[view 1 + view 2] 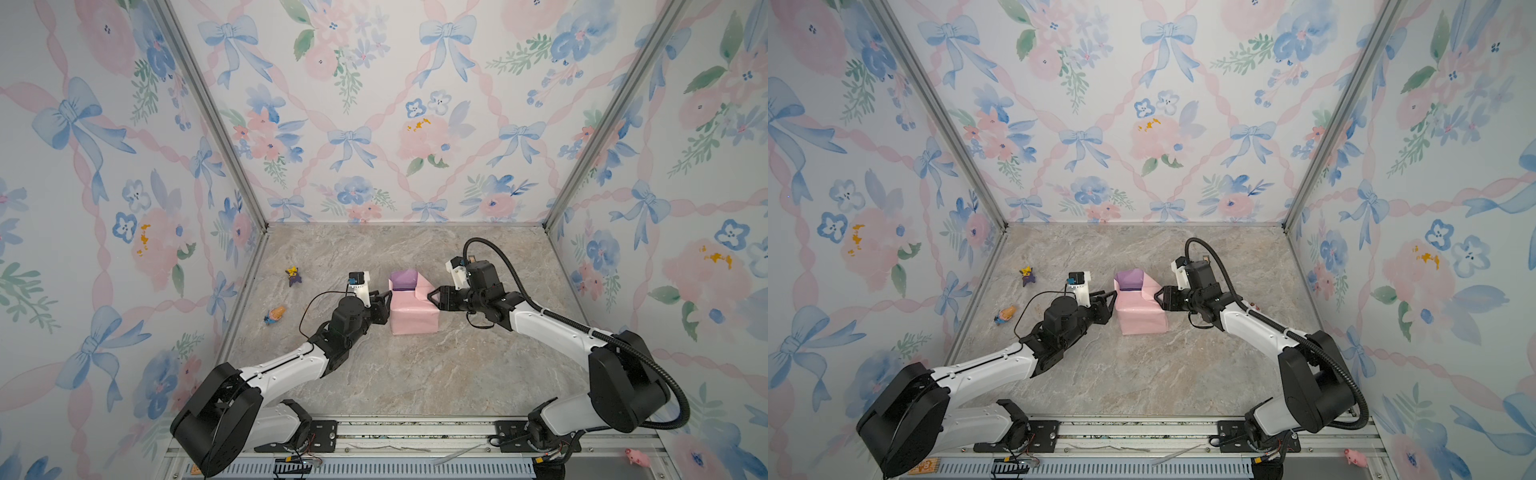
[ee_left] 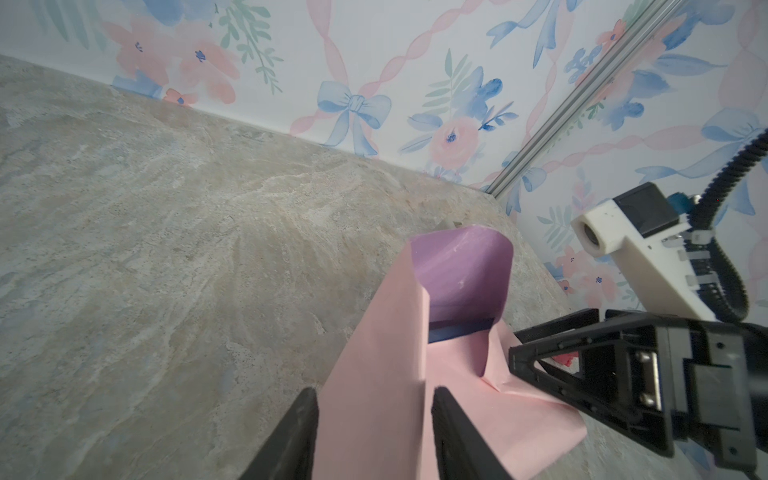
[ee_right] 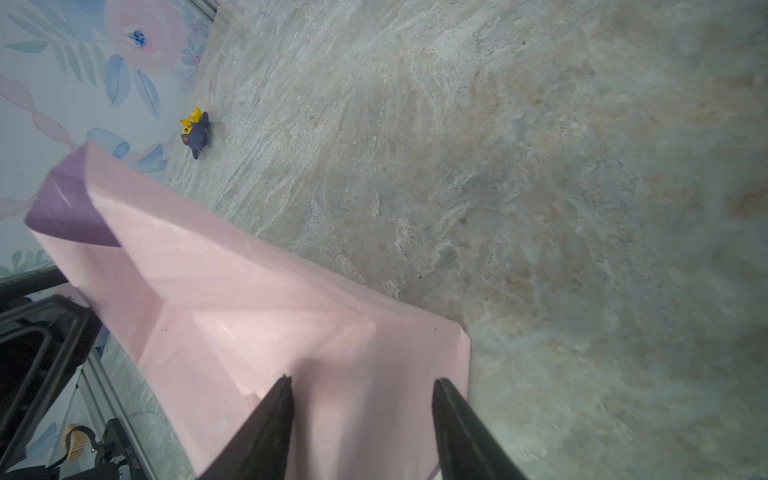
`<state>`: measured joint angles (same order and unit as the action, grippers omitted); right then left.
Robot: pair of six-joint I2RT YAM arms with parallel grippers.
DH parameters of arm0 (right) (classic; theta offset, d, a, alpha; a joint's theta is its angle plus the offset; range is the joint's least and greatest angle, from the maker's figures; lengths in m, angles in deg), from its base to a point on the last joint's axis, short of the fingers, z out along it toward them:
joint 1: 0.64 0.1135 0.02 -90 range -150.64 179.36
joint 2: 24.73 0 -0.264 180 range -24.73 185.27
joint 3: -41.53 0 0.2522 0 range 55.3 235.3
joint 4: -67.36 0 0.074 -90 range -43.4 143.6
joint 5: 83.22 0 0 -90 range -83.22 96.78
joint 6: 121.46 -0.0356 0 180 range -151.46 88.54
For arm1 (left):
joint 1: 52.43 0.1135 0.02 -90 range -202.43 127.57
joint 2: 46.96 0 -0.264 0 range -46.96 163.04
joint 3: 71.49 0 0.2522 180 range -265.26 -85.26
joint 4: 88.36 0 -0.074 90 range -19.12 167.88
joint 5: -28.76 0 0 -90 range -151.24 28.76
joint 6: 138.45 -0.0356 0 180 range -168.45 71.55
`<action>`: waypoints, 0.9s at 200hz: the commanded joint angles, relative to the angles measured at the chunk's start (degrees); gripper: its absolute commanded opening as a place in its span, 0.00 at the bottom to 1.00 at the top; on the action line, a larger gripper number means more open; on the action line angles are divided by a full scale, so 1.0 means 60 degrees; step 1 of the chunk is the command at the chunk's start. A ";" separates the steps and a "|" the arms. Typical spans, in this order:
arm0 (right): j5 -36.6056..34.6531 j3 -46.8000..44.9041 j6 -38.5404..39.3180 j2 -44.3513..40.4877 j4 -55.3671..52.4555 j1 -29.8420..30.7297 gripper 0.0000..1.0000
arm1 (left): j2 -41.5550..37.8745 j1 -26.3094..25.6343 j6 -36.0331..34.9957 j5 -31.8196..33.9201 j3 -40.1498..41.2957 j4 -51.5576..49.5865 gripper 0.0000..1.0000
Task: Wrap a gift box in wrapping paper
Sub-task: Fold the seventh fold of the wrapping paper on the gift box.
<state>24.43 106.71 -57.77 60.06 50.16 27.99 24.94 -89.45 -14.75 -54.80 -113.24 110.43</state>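
- Navy-blue cardboard gift box sits near the middle of the grey-beige marbled tabletop. It is almost wholly covered, and only a thin dark strip of it shows in the left wrist view.
- Thin creased wrapping paper, pale pink side outward, covers the box's top and near face in both top views. A lilac flap stands upright at the far end, and a pink triangular fold juts out on the right arm's side.
- Left gripper is against the parcel's left side. Its jaws stand about half apart, with pink paper filling the gap. I cannot tell whether they clamp it.
- Right gripper meets the triangular fold. Its jaws are also about half apart, with the tips at the pink paper. I cannot tell whether it grips.
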 commanded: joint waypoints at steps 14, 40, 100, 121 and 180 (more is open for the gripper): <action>-0.0056 -0.0066 0.0387 0.0396 -0.0908 0.0115 0.56 | 0.0527 0.0060 0.0041 -0.0735 -0.0190 0.0317 0.46; -0.0070 -0.0079 0.0416 0.0471 -0.0889 0.0122 0.56 | 0.0593 0.0060 -0.0168 -0.1108 -0.0355 0.0391 0.46; -0.0070 -0.0049 0.0487 0.0524 -0.1000 0.0122 0.56 | -0.0666 0.0287 -0.0389 -0.0335 0.0244 0.0553 0.49; -0.0114 -0.0044 0.0559 0.0489 -0.1116 0.0121 0.56 | -0.0827 0.0542 -0.0274 0.0185 0.0201 -0.0041 0.49; -0.0126 -0.0101 0.0636 0.0316 -0.1213 0.0122 0.56 | 0.0178 0.0997 -0.0034 -0.0468 -0.0443 -0.0432 0.47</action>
<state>25.04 107.15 -55.85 60.78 50.37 27.99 22.71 -83.87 -15.13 -54.84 -113.18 109.43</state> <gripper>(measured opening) 0.558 0.473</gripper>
